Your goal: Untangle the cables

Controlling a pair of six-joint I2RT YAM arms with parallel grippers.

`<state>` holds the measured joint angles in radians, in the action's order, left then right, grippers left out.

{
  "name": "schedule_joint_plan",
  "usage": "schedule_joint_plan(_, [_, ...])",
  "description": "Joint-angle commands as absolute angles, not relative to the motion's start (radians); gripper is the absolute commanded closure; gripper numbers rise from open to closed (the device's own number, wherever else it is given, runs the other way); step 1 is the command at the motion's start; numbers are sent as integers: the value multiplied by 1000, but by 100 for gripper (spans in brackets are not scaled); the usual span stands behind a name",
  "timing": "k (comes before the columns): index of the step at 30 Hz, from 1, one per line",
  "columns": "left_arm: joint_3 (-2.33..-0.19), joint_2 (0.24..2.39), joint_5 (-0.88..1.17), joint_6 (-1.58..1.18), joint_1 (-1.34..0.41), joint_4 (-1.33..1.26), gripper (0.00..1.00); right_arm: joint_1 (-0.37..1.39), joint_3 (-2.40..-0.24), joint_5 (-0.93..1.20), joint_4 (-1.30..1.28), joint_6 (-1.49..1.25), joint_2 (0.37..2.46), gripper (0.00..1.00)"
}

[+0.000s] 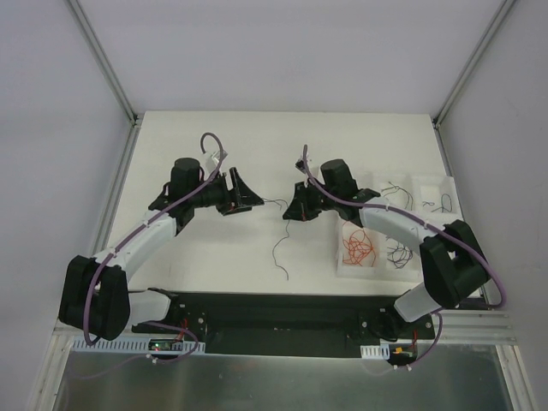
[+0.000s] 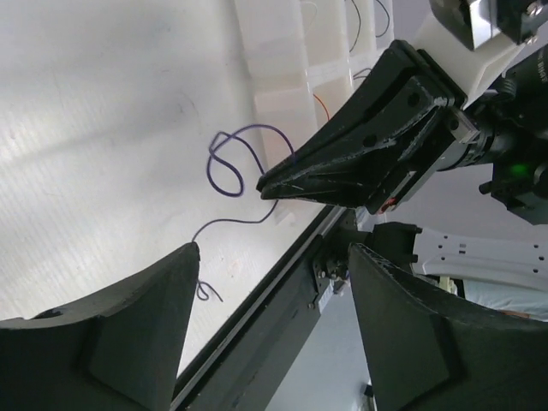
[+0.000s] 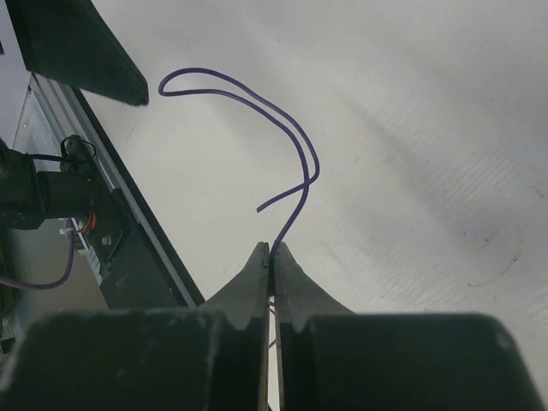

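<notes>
One thin purple cable (image 3: 291,218) rises from the tips of my right gripper (image 3: 272,248), which is shut on it, and curls in a long loop over the white table. From above, that cable (image 1: 282,248) trails down from the right gripper (image 1: 295,208) toward the front edge. My left gripper (image 1: 241,193) hovers just to the left of it, open, with nothing between its fingers (image 2: 137,325). In the left wrist view the cable (image 2: 211,167) loops above the table beyond the right gripper's closed tip (image 2: 274,181). More cables, orange ones (image 1: 358,248) and black ones (image 1: 398,253), lie in a tray.
A white compartment tray (image 1: 336,257) sits at the right of the table, partly under the right arm, with more dark strands (image 1: 396,190) in its rear cells. The black base rail (image 1: 274,312) runs along the near edge.
</notes>
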<state>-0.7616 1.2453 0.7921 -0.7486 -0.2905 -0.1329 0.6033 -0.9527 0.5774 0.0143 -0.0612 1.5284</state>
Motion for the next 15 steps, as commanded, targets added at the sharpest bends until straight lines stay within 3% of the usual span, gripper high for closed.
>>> schedule_joint_plan(1, [-738,1213,729,-772,-360,-176,25,627,-943,563,107,-92,1483,100])
schedule_joint_plan(3, [-756,1229,736,-756,-379,-173,26,640,-945,575,113,-100,1485,100])
schedule_joint_plan(9, [-755,1253,709,-788,-380,-176,56,644,-953,594,114,-135,1459,100])
schedule_joint_plan(12, [-701,1253,719,-847,-380,-263,65,644,-951,620,152,-211,1453,100])
schedule_joint_plan(15, [-618,1230,719,-928,-380,-395,63,646,-925,652,245,-332,1440,100])
